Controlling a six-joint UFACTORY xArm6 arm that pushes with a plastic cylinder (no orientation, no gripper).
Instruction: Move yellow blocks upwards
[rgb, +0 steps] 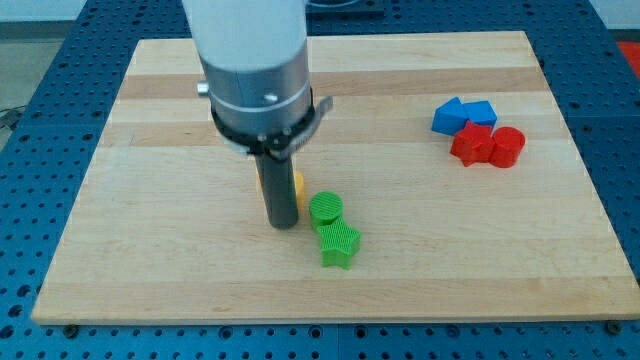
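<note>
My tip (283, 224) rests on the wooden board (140, 200) near its middle. A yellow block (296, 185) sits right behind the rod, mostly hidden by it; only slivers show on either side, so its shape cannot be made out. A green cylinder (325, 208) lies just to the right of my tip. A green star-shaped block (338, 245) lies below the cylinder, touching it. No other yellow block shows.
At the view's right, two blue blocks (463, 114) sit close together, with a red block (472, 146) and a red cylinder (507, 146) just below them. The arm's grey body (255, 70) covers the board's upper middle.
</note>
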